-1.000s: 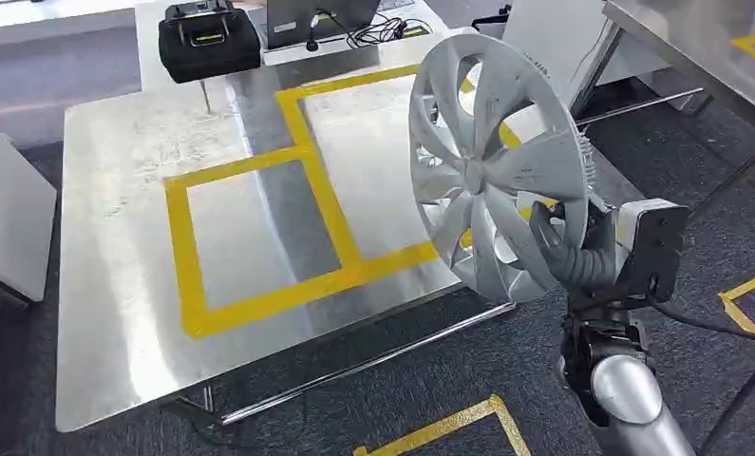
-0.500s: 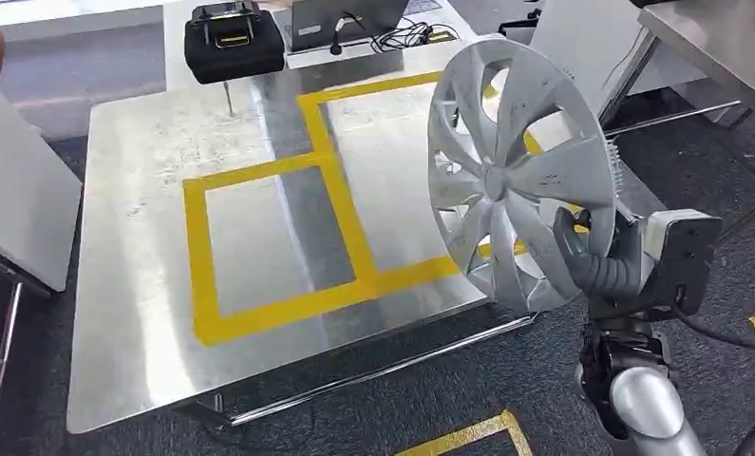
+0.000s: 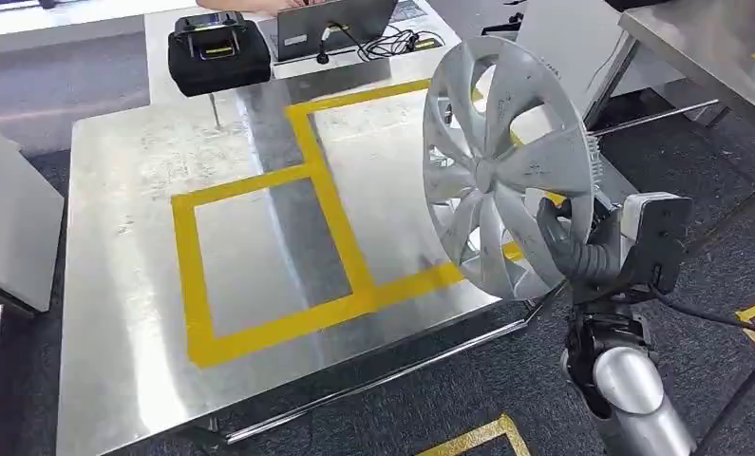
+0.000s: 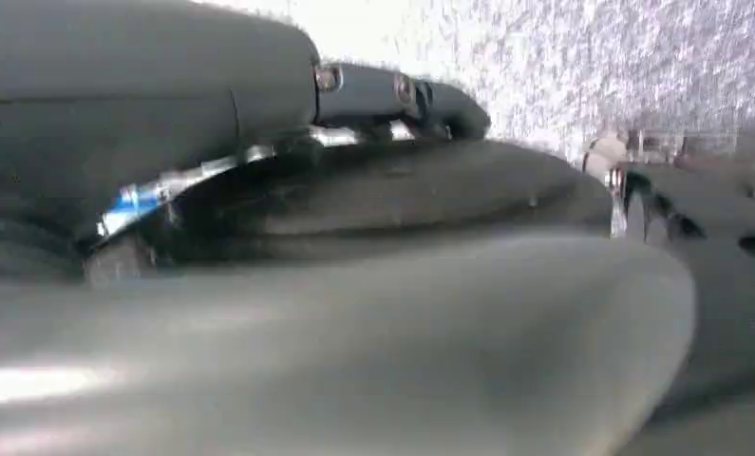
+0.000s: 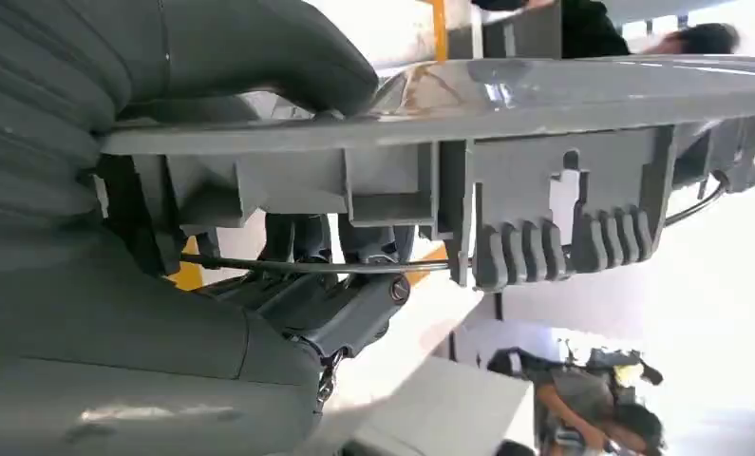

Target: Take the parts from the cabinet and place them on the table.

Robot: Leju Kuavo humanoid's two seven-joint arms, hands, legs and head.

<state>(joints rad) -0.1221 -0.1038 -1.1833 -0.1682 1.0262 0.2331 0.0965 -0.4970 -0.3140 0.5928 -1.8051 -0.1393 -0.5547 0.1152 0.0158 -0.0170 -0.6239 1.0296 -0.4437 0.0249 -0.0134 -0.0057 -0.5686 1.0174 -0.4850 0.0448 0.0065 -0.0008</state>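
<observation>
The right hand (image 3: pixel 582 249) holds a big silver wheel cover (image 3: pixel 506 166) by its lower rim. The thumb lies on the front of the cover and the dark fingers (image 5: pixel 340 318) curl round behind the rim, so the fingers are grasping the wheel cover. The cover stands almost upright, with its spoked face turned toward the shiny metal surface (image 3: pixel 117 285). It is up in the air, over the near right corner of the surface, and does not touch it.

From the right wrist, the back of the cover's rim (image 5: pixel 506 171) shows grey plastic clips and a thin wire ring. The grey thumb (image 5: pixel 240 47) presses on one side of the rim and the fingers sit on the other side.

Yellow tape (image 3: pixel 335 214) marks boxes on the surface. At the far end of the surface sits a black case (image 3: pixel 218 49), and just beside it is a laptop (image 3: pixel 330 24) with black cables (image 3: pixel 397 40) next to it. The floor (image 3: pixel 715 237) is dark grey carpet with more yellow tape lines.

The left hand (image 4: pixel 392 100) shows from its own wrist camera. Its dark fingers lie close against a dark curved shape. The picture is blurry, so it is not clear if those fingers are clenched or released.
</observation>
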